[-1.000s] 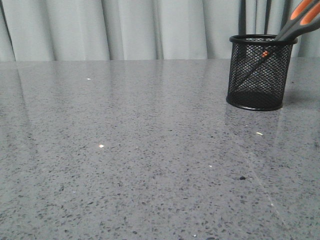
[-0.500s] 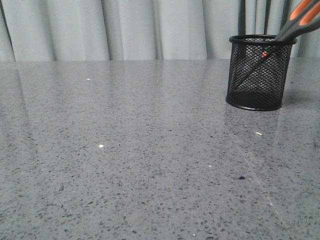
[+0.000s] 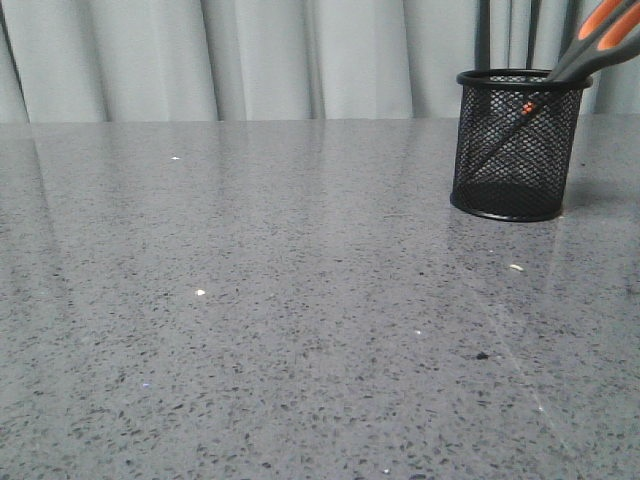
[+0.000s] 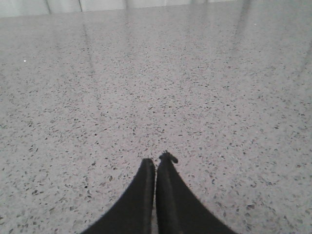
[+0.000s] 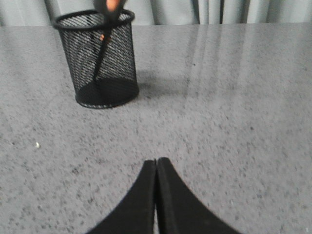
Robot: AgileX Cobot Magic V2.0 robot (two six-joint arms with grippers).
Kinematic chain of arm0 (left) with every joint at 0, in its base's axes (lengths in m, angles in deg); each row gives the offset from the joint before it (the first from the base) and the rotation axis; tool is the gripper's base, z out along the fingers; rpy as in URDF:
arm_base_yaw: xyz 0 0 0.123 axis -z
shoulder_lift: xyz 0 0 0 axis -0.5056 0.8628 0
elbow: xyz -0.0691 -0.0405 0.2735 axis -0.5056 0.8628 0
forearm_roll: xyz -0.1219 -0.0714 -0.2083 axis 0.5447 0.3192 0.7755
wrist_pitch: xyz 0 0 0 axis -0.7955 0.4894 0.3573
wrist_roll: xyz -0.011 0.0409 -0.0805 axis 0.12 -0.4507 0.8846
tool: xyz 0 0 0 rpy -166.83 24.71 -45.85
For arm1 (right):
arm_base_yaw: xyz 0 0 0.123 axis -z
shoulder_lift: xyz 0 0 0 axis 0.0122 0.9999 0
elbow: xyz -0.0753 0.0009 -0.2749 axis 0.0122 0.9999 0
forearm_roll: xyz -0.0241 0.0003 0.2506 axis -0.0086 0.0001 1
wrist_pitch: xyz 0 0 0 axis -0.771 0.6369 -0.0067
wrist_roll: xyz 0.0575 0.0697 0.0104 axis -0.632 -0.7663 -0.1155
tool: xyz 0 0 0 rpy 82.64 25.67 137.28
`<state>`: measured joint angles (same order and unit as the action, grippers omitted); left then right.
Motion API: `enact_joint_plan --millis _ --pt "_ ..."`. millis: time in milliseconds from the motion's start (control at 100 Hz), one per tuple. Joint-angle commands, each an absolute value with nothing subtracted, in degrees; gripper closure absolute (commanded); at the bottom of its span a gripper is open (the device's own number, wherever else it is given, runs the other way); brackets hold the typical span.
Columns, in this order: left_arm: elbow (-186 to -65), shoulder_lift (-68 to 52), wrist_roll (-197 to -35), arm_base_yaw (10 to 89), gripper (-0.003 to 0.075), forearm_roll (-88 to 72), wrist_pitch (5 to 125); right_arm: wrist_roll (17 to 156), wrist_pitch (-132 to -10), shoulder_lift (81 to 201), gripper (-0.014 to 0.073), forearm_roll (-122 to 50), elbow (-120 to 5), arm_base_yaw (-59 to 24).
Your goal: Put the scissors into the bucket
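Scissors (image 3: 598,45) in the bucket (image 3: 516,145), both my grippers clenched on nothing.

From the front camera I see the bucket standing upright on the grey speckled table (image 3: 250,300) at about 2 o'clock, the scissors leaning blades-down inside, handles over the rim. My left gripper (image 4: 155,168) and right gripper (image 5: 156,165) sit above bare tabletop, fingers pressed together, well apart from the bucket.

The bucket (image 3: 519,145) with the scissors (image 3: 596,42) sits in the same place on the table as before.
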<state>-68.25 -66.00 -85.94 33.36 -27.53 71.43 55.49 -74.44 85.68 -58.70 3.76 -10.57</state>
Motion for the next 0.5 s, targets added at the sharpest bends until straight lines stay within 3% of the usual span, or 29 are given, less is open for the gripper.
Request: enact_joint_plan --millis 0,170,490 --pt "-66.0 -67.6 -85.2 33.0 0.0740 -26.7 68.9 55.9 -75.5 81.9 0.0653 -58.6 4.2 -9.8" --pt "-66.0 -67.5 -85.2 33.0 0.0740 -26.7 68.9 56.0 -66.5 80.8 0.0653 -56.4 4.2 -9.6" --pt "-66.0 -67.5 -85.2 33.0 0.0740 -26.7 68.9 59.7 -66.8 80.7 0.0653 -56.4 4.2 -9.6"
